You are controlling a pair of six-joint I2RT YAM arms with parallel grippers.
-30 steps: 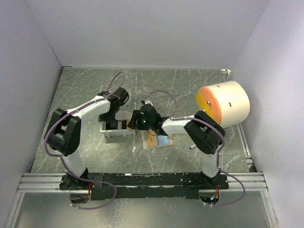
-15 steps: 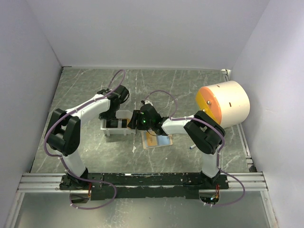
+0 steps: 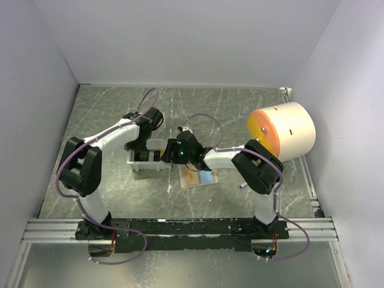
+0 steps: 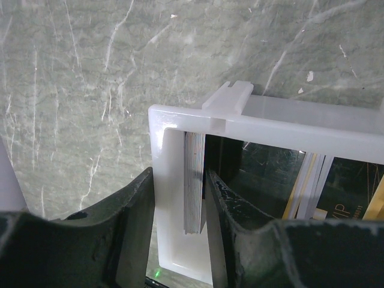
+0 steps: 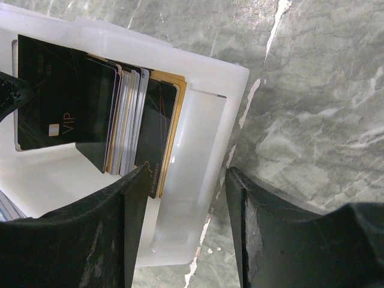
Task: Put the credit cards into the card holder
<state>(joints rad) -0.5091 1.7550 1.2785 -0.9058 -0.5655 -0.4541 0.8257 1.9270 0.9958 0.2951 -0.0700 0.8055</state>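
Note:
The white tray (image 3: 146, 168) holds several credit cards on edge. In the right wrist view a black VIP card (image 5: 48, 96), pale cards (image 5: 129, 114) and a black card with a gold rim (image 5: 157, 126) lean together. My right gripper (image 5: 186, 180) is closed on the tray's end wall (image 5: 198, 156), one finger inside by the black card. My left gripper (image 4: 179, 180) is partly open over the opposite tray wall (image 4: 168, 174) and a grey card stack (image 4: 193, 180). The tan card holder (image 3: 191, 178) lies open just right of the tray, with a pale blue card (image 3: 207, 177) on it.
A big white cylinder with an orange face (image 3: 282, 132) lies at the right. Both grippers, the left (image 3: 139, 155) and the right (image 3: 170, 153), crowd the tray at mid-table. White walls close in the green marble table (image 3: 240, 108) on three sides.
The left gripper shifted slightly toward the far side at the tray's end. The right arm, tray and card holder have not visibly moved.

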